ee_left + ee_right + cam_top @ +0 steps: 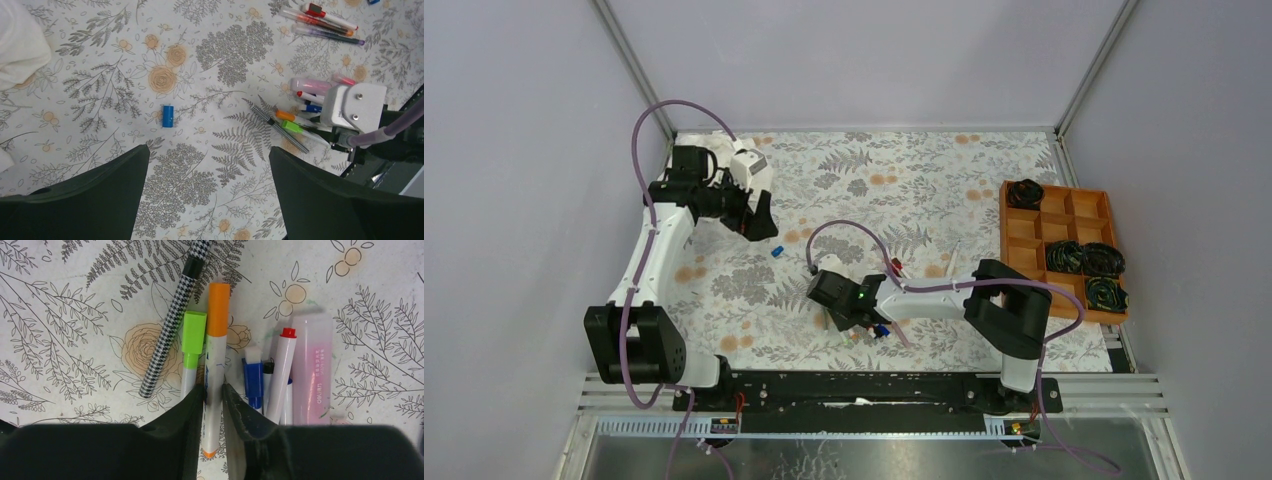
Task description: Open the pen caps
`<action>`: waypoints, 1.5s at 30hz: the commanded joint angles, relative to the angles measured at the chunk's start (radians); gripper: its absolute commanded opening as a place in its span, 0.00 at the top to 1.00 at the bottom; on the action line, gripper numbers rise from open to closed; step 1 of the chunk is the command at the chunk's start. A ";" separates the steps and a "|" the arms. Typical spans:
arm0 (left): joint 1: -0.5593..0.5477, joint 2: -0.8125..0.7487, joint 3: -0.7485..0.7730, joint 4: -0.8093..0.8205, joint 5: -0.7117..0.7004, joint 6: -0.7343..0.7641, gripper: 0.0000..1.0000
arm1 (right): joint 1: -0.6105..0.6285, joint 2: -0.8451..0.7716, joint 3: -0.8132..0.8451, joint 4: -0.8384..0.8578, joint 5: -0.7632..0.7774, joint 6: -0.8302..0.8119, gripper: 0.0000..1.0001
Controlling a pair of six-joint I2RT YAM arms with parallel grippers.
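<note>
My right gripper (213,395) is shut on a white pen (215,370) with an orange cap (218,309), low over the floral cloth; it sits at centre table in the top view (864,318). Beside that pen lie a green-capped pen (193,332), a houndstooth pen (172,320), a blue-capped pen (253,377), a red-tipped pen (285,365) and a pink pen (312,370). My left gripper (209,155) is open and empty above the cloth, at the far left (759,225). A loose blue cap (167,115) lies just ahead of it.
Three more pens (325,22) lie beyond the right arm's wrist. An orange compartment tray (1064,188) with coiled black cables stands at the right edge. A white shape (20,45) fills the left wrist view's top-left corner. Grey walls enclose the table.
</note>
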State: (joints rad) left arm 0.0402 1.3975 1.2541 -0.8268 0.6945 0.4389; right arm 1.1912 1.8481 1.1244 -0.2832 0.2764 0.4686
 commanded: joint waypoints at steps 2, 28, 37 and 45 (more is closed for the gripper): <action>-0.008 0.012 -0.013 -0.133 0.076 0.162 0.01 | -0.013 0.010 -0.036 -0.005 0.005 0.007 0.78; -0.293 -0.034 -0.125 -0.321 0.225 0.694 0.05 | -0.328 -0.171 0.125 -0.077 -1.101 -0.163 1.00; -0.329 -0.059 -0.135 -0.433 0.221 0.832 0.24 | -0.345 -0.127 0.214 -0.088 -1.198 -0.152 1.00; -0.352 -0.094 -0.137 -0.435 0.265 0.840 0.59 | -0.361 -0.105 0.205 -0.048 -1.220 -0.115 1.00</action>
State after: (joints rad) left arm -0.2958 1.3293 1.1156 -1.2301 0.9031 1.2396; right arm 0.8406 1.7237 1.3006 -0.3527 -0.8860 0.3283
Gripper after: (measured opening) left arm 0.480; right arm 0.074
